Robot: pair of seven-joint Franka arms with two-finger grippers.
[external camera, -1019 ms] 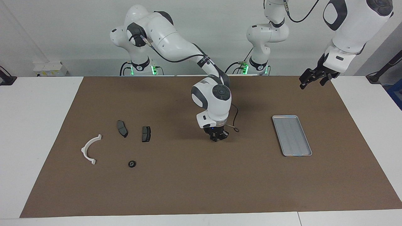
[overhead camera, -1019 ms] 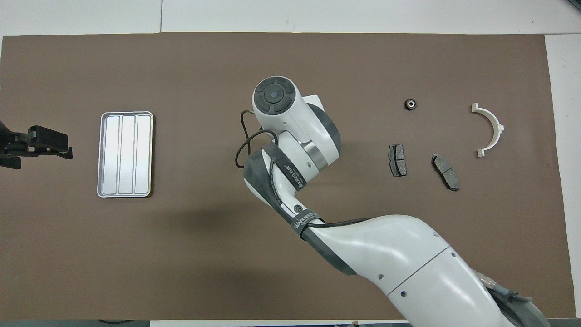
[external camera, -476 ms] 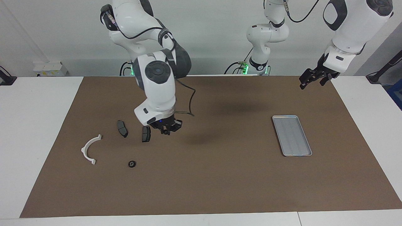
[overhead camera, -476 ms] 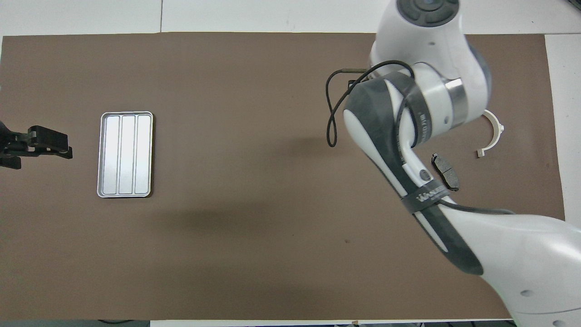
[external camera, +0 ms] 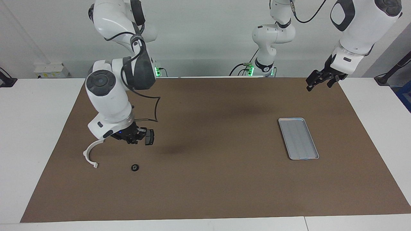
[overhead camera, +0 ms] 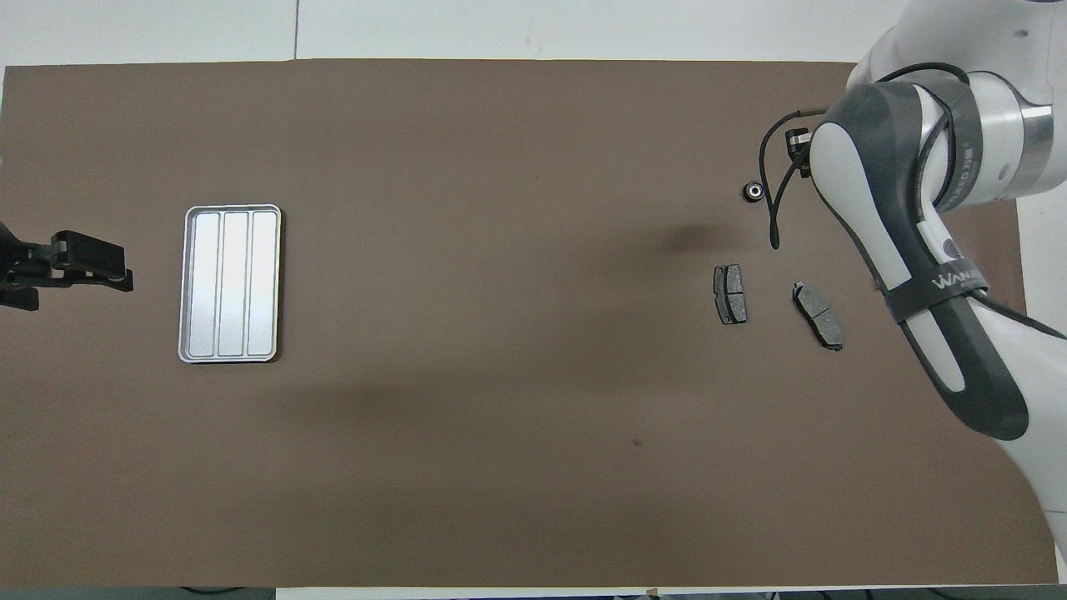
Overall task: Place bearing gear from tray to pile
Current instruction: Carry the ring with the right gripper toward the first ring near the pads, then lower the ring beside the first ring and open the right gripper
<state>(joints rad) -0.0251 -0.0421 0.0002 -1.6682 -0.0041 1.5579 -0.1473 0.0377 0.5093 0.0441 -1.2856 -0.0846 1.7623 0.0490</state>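
Right pincer (external camera: 131,140) raised over pile, fingertips slightly apart, likely holding something. Brake pad (external camera: 149,137) just beside it, second pad (overhead camera: 818,314) hidden under it in facing view. White arc (external camera: 91,153) and bearing gear (external camera: 135,167) near, on table (external camera: 208,179). Tray (external camera: 298,138) well apart. Left pincer (external camera: 322,78) waits, fingers apart, near tray.

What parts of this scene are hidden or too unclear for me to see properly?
- Overhead view: the white plastic arc is hidden under the right arm.
- Facing view: one brake pad is covered by the right gripper; the other shows beside it.
- Both views: the small dark round part is too small to show detail.
- Overhead view: the left gripper is partly cut by the edge.
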